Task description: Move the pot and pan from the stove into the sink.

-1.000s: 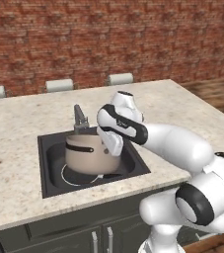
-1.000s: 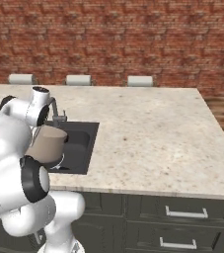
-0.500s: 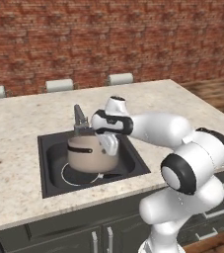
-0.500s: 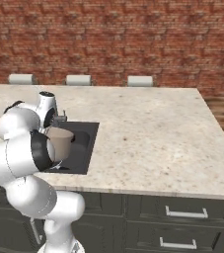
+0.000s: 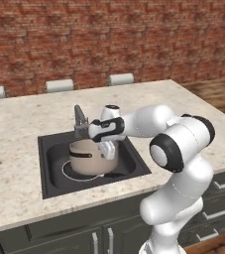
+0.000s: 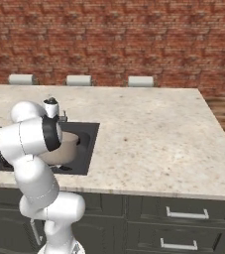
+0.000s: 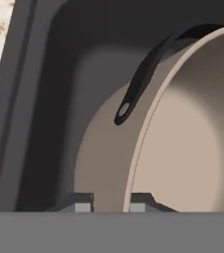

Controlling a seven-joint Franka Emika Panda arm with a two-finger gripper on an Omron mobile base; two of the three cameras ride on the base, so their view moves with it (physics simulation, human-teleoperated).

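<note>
The beige pot (image 5: 88,156) stands in the dark sink (image 5: 52,149), over the pale rim of the pan (image 5: 72,174), most of which it hides. My gripper (image 5: 109,150) reaches down at the pot's right side and is shut on its rim. In the hand view the gripper (image 7: 111,205) has one fingertip (image 7: 84,202) outside the pot's wall and the other inside, and the pot's (image 7: 182,148) dark curved handle (image 7: 143,74) arches above. From the right base view my arm hides most of the pot (image 6: 67,146). The stove is out of view.
A small grey faucet (image 5: 79,119) stands at the sink's back edge, close to my hand. Speckled beige countertop (image 6: 148,134) rims the sink (image 6: 86,144) on all sides. A brick wall runs behind, with several chair backs (image 5: 121,79) along the far edge.
My arm's elbow has swung up and in toward the sink while the hand stayed at the pot. The pot has been lowered into the sink and the grip has not changed.
</note>
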